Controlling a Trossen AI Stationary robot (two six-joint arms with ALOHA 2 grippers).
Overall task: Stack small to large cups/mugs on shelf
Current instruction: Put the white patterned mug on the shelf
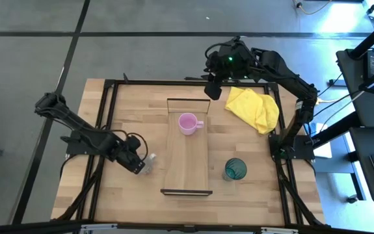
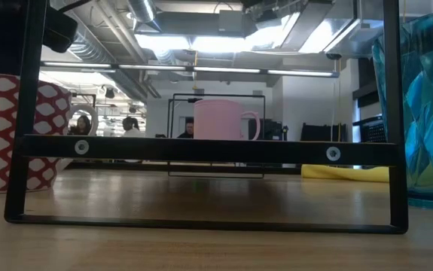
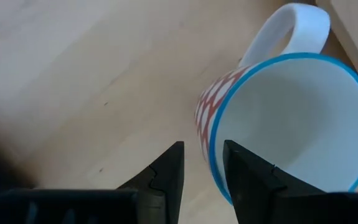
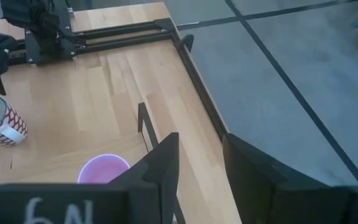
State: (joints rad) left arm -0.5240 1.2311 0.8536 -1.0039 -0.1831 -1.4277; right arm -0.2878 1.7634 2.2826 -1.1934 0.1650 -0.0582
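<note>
A white mug (image 3: 278,112) with a red diamond pattern, a blue rim and a white handle stands upright on the table left of the shelf (image 1: 187,162); it also shows in the low view (image 2: 13,128). My left gripper (image 3: 203,155) is at its rim, one finger over the inside and one outside, with a narrow gap. A pink mug (image 1: 188,123) stands on the shelf's far part. A teal cup (image 1: 235,169) stands on the table right of the shelf. My right gripper (image 1: 213,90) hangs open and empty above the shelf's far end. My left gripper comes at the mug's rim wall (image 3: 208,146) slanting from above on the side away from the handle. One finger (image 3: 253,183) overlaps the inside and the other (image 3: 166,171) stands outside. I cannot tell whether they touch it. The mug's base is on the table.
A yellow cloth (image 1: 253,108) lies at the table's far right. Dark metal frame rails (image 1: 108,130) run along the table's sides. The shelf's dark end frames (image 2: 201,147) stand at its near and far ends. Bare board lies between the pink mug and the near end.
</note>
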